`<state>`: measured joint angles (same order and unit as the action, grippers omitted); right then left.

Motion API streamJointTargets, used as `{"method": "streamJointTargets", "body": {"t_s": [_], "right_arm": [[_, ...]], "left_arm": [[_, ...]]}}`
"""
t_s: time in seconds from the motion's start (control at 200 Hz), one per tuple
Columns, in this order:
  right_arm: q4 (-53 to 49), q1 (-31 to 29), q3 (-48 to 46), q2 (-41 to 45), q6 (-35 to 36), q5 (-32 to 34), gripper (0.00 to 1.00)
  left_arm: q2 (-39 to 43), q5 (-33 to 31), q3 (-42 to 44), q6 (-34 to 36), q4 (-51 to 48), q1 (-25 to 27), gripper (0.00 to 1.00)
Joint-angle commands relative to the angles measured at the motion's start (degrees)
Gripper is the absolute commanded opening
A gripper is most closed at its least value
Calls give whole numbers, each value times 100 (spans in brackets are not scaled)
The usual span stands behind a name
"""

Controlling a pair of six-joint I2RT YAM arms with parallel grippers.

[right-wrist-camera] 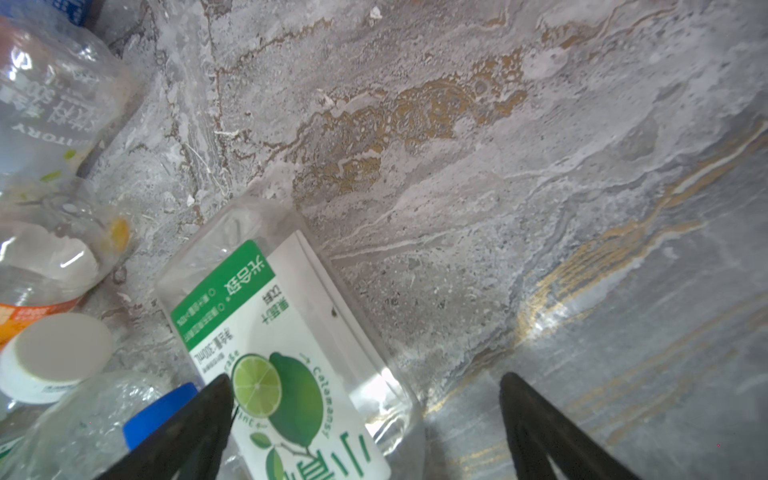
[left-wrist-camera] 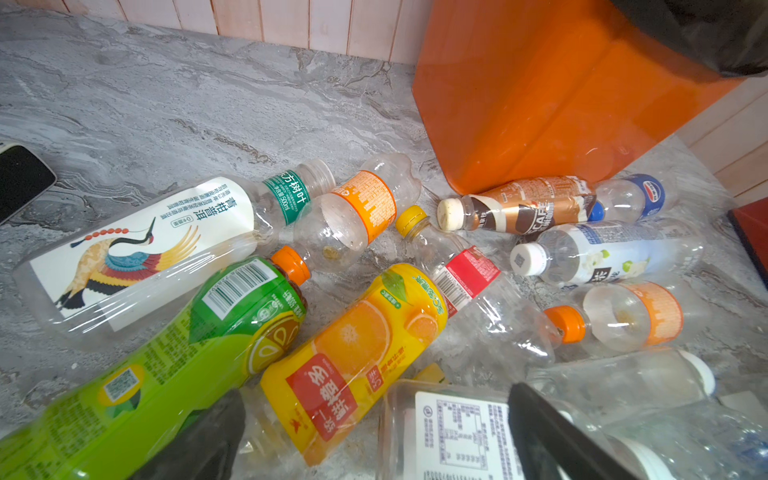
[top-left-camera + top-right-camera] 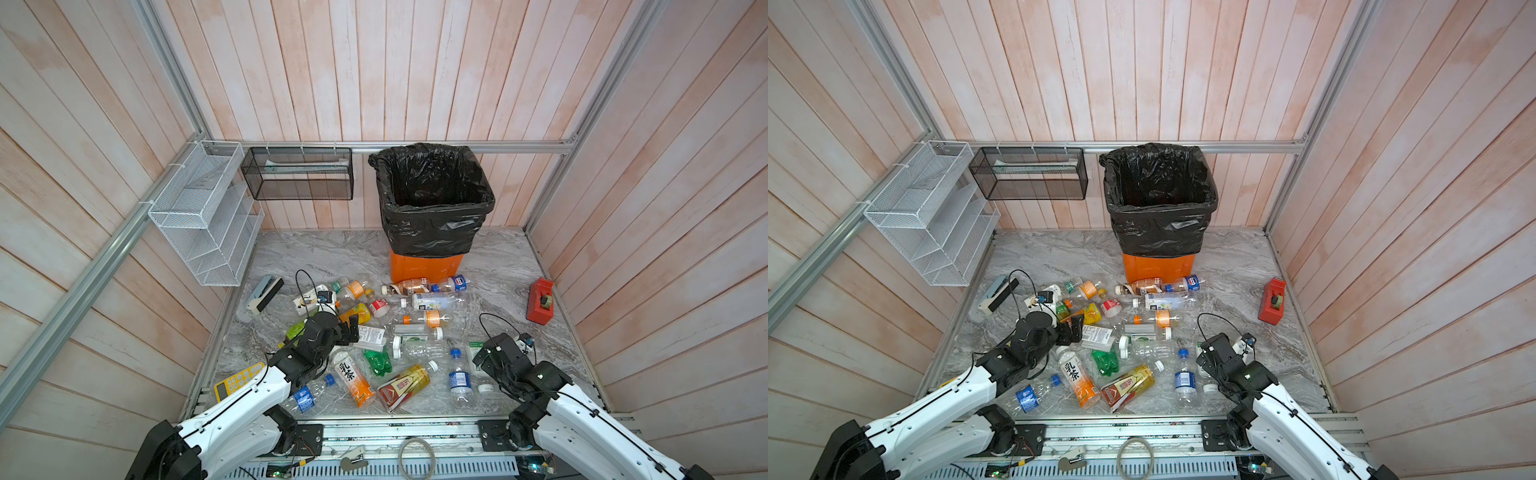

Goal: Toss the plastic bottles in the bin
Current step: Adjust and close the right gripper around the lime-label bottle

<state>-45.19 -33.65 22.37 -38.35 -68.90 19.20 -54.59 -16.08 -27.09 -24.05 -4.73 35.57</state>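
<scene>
The plastic bottles (image 3: 428, 301) lie strewn over the middle and lower part of both top views on the grey marbled tabletop (image 3: 324, 253). The bin (image 3: 424, 268) stands behind them at upper centre by the back wall — a brown coffee bottle (image 3: 409, 286) and a blue-labelled one (image 3: 455, 284) lie right at its foot. The left gripper (image 2: 374, 395) hangs over the pile's left side, jaws wide apart above a yellow orange-juice bottle (image 2: 353, 357). The right gripper (image 1: 363, 378), lower right, is spread wide too, with a lime-labelled bottle (image 1: 286, 353) beside one finger, ungripped. A red tape dispenser (image 3: 540, 300) sits far right; a yellow calculator (image 3: 239, 380) is partly hidden by the left arm (image 3: 249, 399).
</scene>
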Motion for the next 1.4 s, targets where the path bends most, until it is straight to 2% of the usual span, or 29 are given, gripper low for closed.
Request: {"method": "streamJointTargets", "body": {"t_s": [0.0,0.505,0.92,1.135,1.395], "right_arm": [[-302,-183,204,33,152,246,100],[135,-586,217,-345,668,198,95],[541,-625,261,-931,945,171,89],[579,-625,312,-1462,972,397,82],[854,-538,321,-1615,1062,664,73]], "left_arm": [[-14,146,64,-85,-32,-25,100],[8,163,30,-126,-150,-16,100],[-33,193,39,-147,-160,-15,100],[-30,188,36,-150,-161,-18,100],[-65,210,47,-135,-125,-15,100]]}}
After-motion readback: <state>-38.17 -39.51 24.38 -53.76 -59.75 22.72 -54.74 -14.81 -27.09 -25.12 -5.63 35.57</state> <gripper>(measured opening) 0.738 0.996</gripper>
